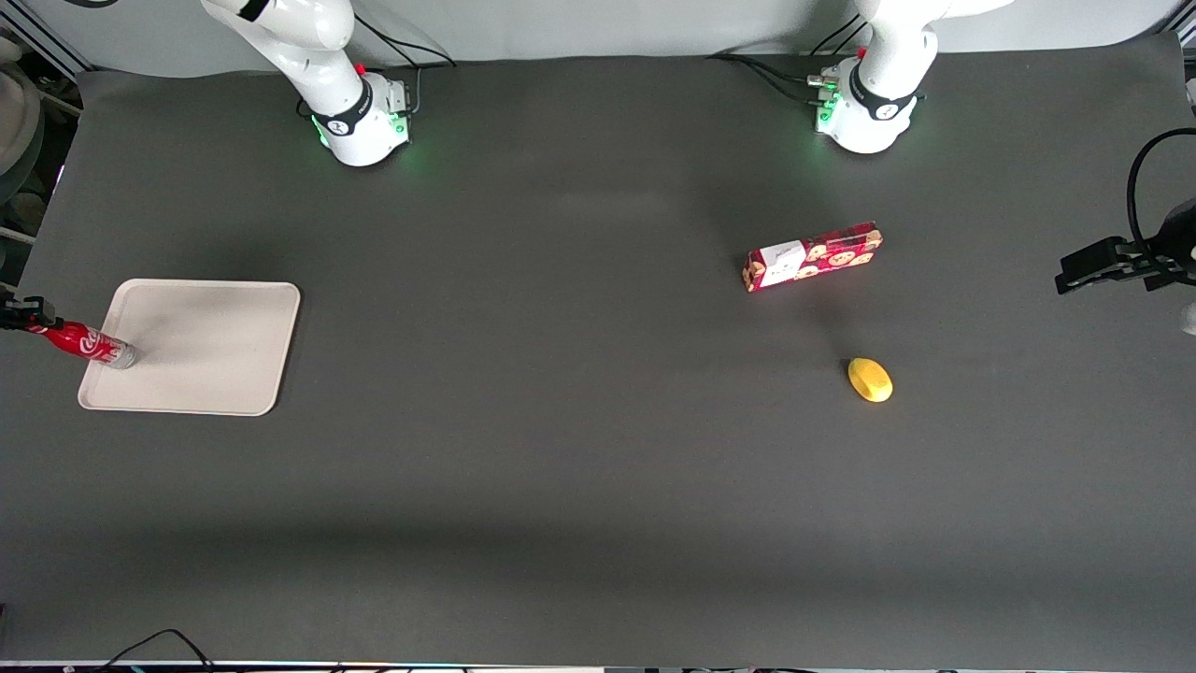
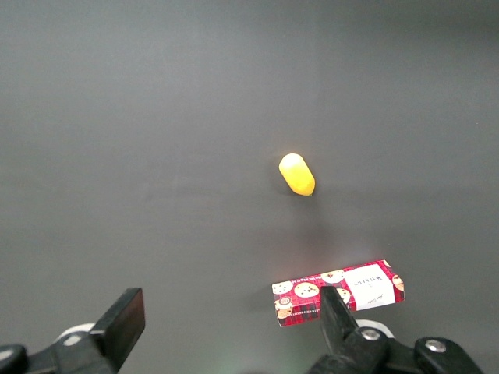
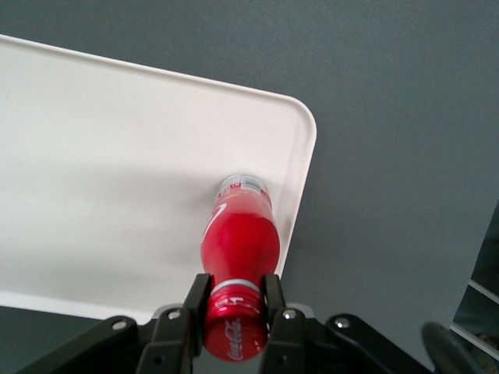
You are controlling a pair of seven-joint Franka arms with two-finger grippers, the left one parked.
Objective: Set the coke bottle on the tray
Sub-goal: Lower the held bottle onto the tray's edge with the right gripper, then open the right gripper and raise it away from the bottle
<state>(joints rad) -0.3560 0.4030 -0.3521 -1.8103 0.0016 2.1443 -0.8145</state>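
The coke bottle point(image 1: 86, 343), with its red wrap and red cap, stands with its clear base on the beige tray point(image 1: 215, 346), close to the tray's rim at the working arm's end of the table. My right gripper point(image 1: 28, 315) is shut on the bottle's cap. In the right wrist view the two black fingers point(image 3: 196, 300) press on either side of the red cap point(image 3: 235, 331), and the bottle point(image 3: 240, 234) stands with its base on the tray point(image 3: 101, 179) near a rounded corner.
A red rectangular cookie box point(image 1: 811, 256) and a yellow oval object point(image 1: 870, 380) lie toward the parked arm's end of the table; both also show in the left wrist view, the box point(image 2: 339, 291) and the yellow object point(image 2: 297, 174). Dark mat covers the table.
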